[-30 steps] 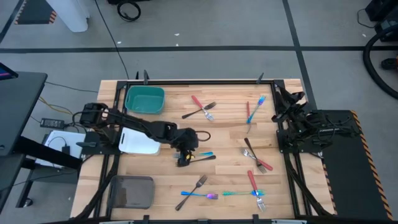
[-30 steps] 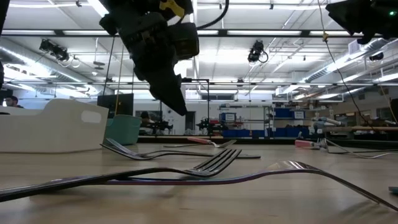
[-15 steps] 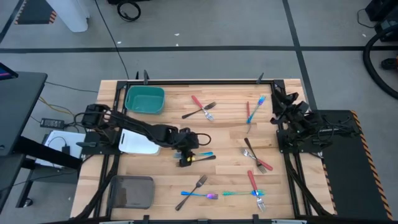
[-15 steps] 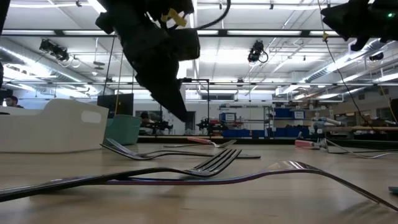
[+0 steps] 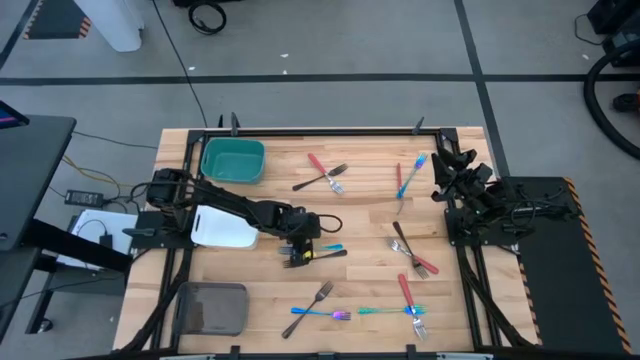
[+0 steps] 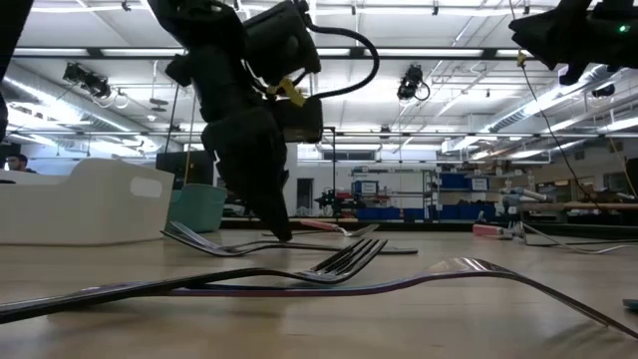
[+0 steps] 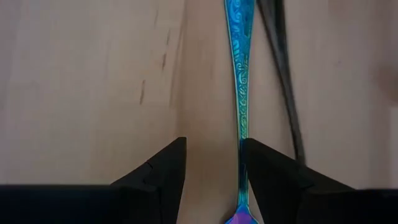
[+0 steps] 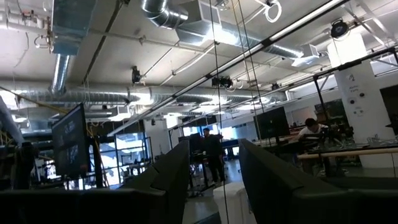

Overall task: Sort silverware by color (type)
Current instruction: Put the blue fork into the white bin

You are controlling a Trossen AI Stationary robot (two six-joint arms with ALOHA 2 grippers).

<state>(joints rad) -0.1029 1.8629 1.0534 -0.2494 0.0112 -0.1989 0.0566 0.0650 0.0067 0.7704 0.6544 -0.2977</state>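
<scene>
Parted, my left gripper (image 7: 211,163) stands with its jaws spread low over the middle of the table, the iridescent fork handle (image 7: 237,74) between them, close against one finger. A dark utensil (image 7: 281,68) lies just beside that handle. My right gripper (image 8: 211,168) is also spread and empty, raised at the table's right edge and looking out into the room.

Around this pair the rest of the silverware lies scattered on the wood: a red-handled piece crossed with a dark fork (image 5: 334,176) at the far middle, a red and a blue piece (image 5: 410,172) far right, a dark and red pair (image 5: 412,256) right of centre, and more forks (image 5: 322,302) along the near side.

My worry: closing from here, I judge the finger would press on the handle and skid it aside, or drag the dark neighbour along and mix the colours.

Of the trays at left, the teal tray (image 5: 233,161), white tray (image 5: 222,228) and grey tray (image 5: 211,308) hold nothing I can see.
</scene>
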